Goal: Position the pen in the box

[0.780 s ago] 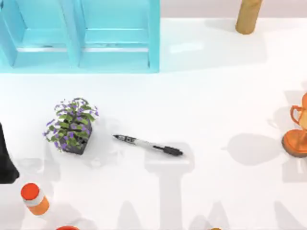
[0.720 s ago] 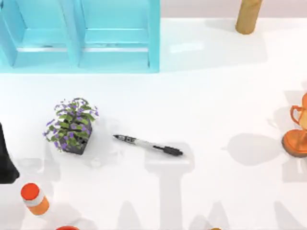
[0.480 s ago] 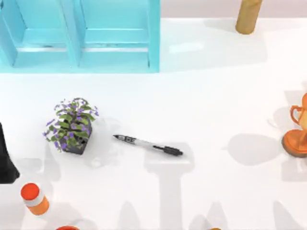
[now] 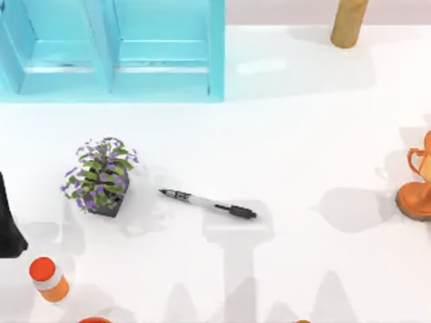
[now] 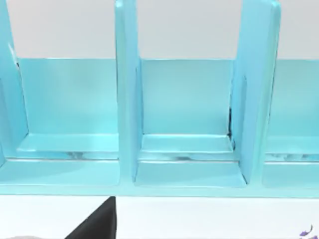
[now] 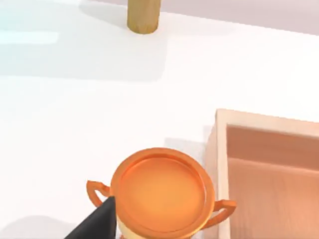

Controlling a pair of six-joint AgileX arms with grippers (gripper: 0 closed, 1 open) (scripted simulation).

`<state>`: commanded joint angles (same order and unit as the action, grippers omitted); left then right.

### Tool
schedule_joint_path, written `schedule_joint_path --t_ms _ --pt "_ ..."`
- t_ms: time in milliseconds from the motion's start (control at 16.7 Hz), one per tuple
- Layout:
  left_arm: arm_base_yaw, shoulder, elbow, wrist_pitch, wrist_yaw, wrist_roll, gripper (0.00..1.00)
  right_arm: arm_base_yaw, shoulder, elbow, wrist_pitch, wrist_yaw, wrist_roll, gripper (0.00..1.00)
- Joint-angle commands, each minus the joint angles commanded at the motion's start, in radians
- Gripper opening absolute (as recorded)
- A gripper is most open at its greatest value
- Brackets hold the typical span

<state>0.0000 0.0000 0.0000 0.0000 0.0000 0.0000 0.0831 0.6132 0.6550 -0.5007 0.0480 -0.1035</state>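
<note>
Pen [image 4: 207, 203] flat on white table [image 4: 289, 134], just beside potted plant [image 4: 100, 177].

Cut off by picture edges: orange two-handled trophy cup [image 4: 419, 190] at right, pale wooden box [image 6: 269, 174], turquoise partitioned shelf [image 4: 108, 50], wooden cylinder [image 4: 349, 21]. Print on pen [image 4: 207, 203] illegible.

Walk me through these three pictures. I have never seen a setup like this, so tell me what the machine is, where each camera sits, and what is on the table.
This is a simulated two-armed AgileX robot at a white table. The top view looks down at a slant. The pen lies flat mid-table, untouched, beside a small flowering plant. A blue shelf unit stands at the back left, a wooden cylinder at the back right, an orange trophy at the right edge and an orange-capped bottle at the front left. The other two pictures come from cameras on the arms' wrists: the left one faces the shelf, the right one looks down on the trophy and a wooden box. Nothing is held.
</note>
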Motion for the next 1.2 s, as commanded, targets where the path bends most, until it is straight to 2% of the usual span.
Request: schedule_joint_path --t_ms 600,1200 --pt "0.000 0.000 0.000 0.000 0.000 0.000 1.00 0.179 0.942 1.116 -0.634 0.015 -0.174 1.00" --pt "0.000 0.000 0.000 0.000 0.000 0.000 1.00 0.424 1.690 1.817 -1.054 -0.070 -0.352 1.00"
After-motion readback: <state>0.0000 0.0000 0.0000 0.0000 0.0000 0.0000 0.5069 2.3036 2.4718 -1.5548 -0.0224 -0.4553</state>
